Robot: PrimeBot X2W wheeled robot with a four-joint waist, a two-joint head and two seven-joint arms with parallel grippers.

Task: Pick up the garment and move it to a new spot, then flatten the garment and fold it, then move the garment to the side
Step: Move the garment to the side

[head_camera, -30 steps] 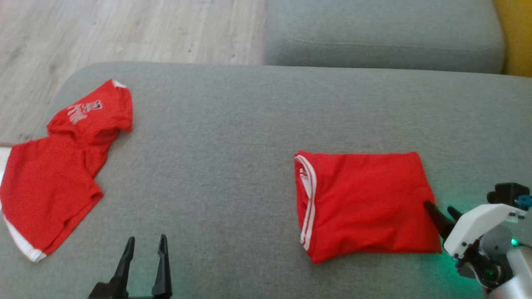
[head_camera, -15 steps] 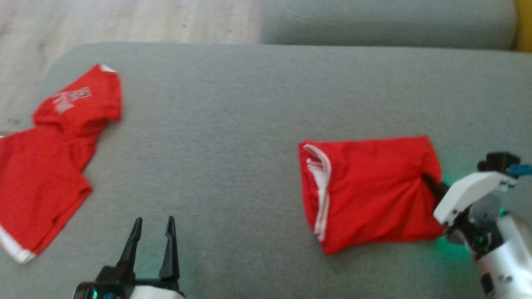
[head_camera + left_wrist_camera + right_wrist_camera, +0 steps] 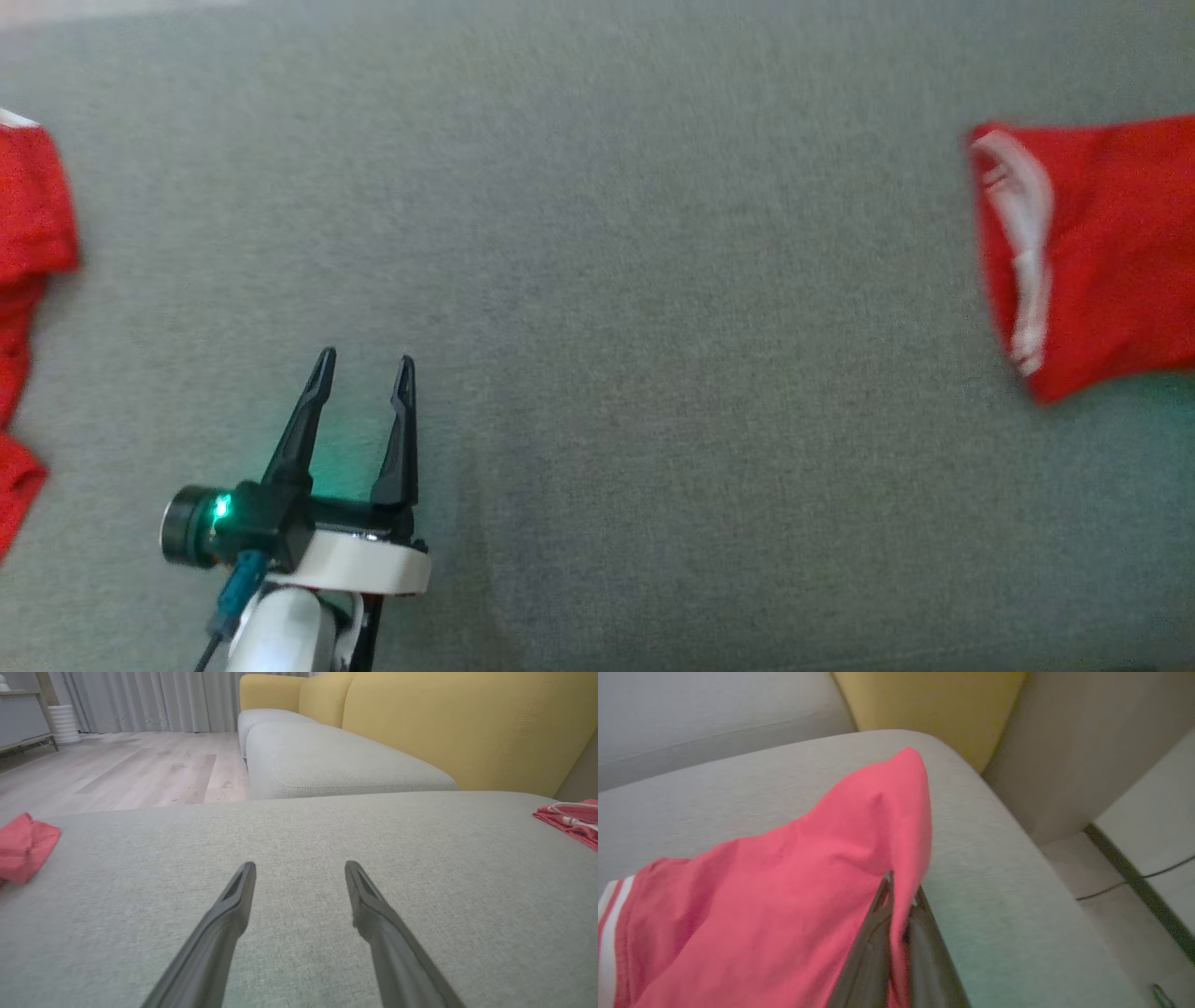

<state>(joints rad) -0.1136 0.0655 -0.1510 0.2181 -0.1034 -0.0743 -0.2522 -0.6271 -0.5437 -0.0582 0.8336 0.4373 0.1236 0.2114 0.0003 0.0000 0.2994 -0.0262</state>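
Pinching red garment (image 3: 775, 891) edge, right gripper (image 3: 896, 891) clamped

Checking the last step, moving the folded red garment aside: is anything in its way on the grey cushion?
Nothing visible is. The right pincer is shut on a corner of the folded red garment with white stripes, and the grey fabric cushion beside it lies bare to its rounded edge. Another red garment lies far left.
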